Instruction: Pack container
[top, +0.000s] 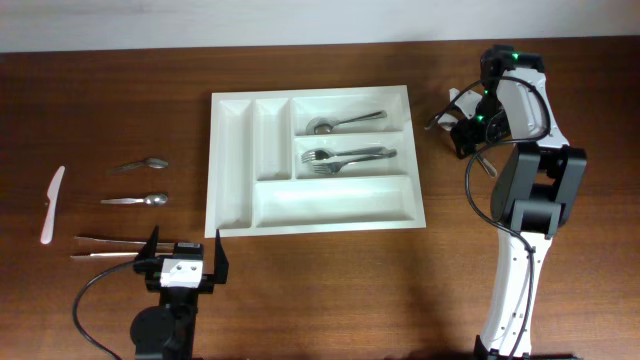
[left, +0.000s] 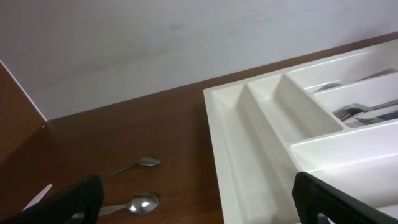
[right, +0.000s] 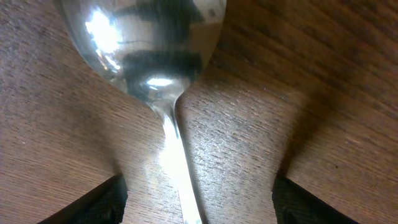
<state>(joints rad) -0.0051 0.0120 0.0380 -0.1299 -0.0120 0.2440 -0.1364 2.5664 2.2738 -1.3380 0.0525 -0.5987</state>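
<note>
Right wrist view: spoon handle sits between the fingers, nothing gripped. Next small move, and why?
Probably close the right gripper on the spoon at its handle. The handle runs midway between the two fingers, both apart from it, with the spoon lying flat on the table, so the jaws look lined up. A lift toward the container can follow only once it is gripped.

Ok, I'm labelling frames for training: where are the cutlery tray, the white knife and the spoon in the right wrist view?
cutlery tray (top: 335, 200), overhead view, bare floor of its empty long compartment
white knife (top: 52, 205), overhead view, middle of its length
spoon (right: 155, 43), right wrist view, on its bowl
</note>
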